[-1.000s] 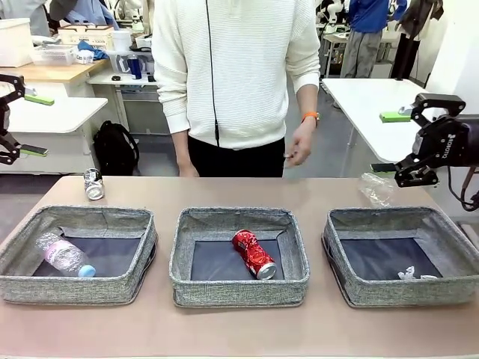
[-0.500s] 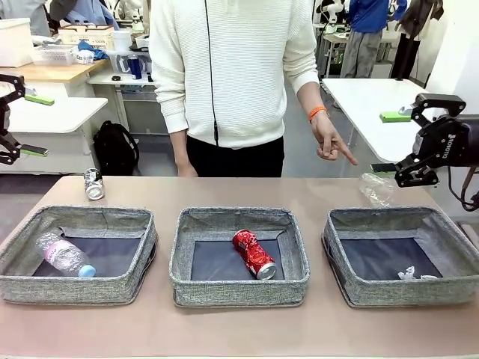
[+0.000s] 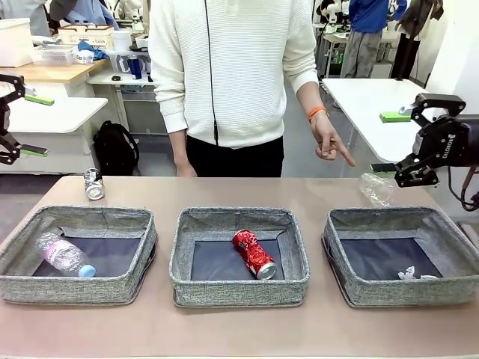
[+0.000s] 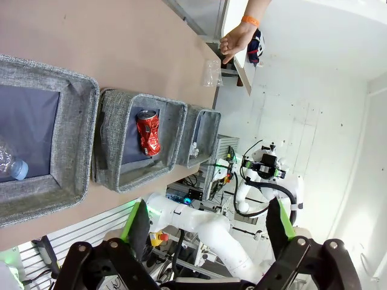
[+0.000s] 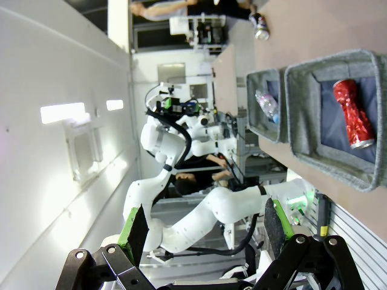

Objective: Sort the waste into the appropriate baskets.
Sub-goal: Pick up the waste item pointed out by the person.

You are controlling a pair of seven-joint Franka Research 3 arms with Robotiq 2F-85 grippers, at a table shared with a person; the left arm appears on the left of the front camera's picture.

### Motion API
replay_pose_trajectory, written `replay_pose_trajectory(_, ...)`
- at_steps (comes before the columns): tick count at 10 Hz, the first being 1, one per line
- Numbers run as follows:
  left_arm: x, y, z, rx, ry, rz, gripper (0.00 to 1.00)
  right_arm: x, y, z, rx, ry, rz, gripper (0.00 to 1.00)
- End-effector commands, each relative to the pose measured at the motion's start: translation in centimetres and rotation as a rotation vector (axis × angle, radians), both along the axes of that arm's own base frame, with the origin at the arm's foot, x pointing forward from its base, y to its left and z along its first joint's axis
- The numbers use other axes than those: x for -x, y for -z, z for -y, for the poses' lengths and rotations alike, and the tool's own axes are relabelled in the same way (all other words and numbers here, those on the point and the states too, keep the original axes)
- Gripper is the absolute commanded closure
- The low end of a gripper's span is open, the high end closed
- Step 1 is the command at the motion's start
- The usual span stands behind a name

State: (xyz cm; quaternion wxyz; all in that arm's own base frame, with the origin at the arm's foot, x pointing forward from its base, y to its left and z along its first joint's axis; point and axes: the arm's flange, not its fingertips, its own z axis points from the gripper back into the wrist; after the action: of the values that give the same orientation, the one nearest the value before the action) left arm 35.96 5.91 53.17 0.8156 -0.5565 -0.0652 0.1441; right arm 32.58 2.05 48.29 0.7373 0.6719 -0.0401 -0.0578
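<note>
We see both grippers raised off the table with jaws spread wide and holding nothing, the left gripper (image 3: 37, 125) at the left edge and the right gripper (image 3: 389, 142) above the far right corner. The red drink can (image 3: 254, 254) lies in the middle basket (image 3: 239, 288), its long axis running from far left to near right. The pink-label bottle (image 3: 63, 256) lies the same way in the left basket (image 3: 135, 254), blue cap towards the near right. The person's hand (image 3: 329, 142) points a finger at the clear label-less bottle (image 3: 376, 188) on the table just behind the right basket (image 3: 397, 295), and we cannot tell which way it points.
</note>
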Motion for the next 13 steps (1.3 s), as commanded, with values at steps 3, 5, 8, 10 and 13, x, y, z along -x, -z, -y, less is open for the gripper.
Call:
replay_pose_trajectory(3,-0.2,-0.3,-0.1,0.022,0.000,0.007,0.00,-2.7,-1.8,-0.7,0.976,-0.224,0.392,0.00)
replay_pose_trajectory(5,-0.2,-0.3,-0.1,0.022,0.000,0.007,0.00,-5.1,-2.6,-0.4,1.658,-0.508,0.422,0.00)
replay_pose_trajectory(8,-0.2,-0.3,-0.1,0.022,0.000,0.007,0.00,-6.5,-3.5,1.5,1.930,-0.523,0.452,0.00)
replay_pose_trajectory(10,-0.2,-0.3,-0.1,0.022,0.000,0.007,0.00,-6.5,-3.3,1.1,1.179,-0.475,0.232,0.00)
replay_pose_trajectory(13,-0.2,-0.3,-0.1,0.022,0.000,0.007,0.00,-9.5,-3.9,3.2,1.352,-0.390,0.287,0.00)
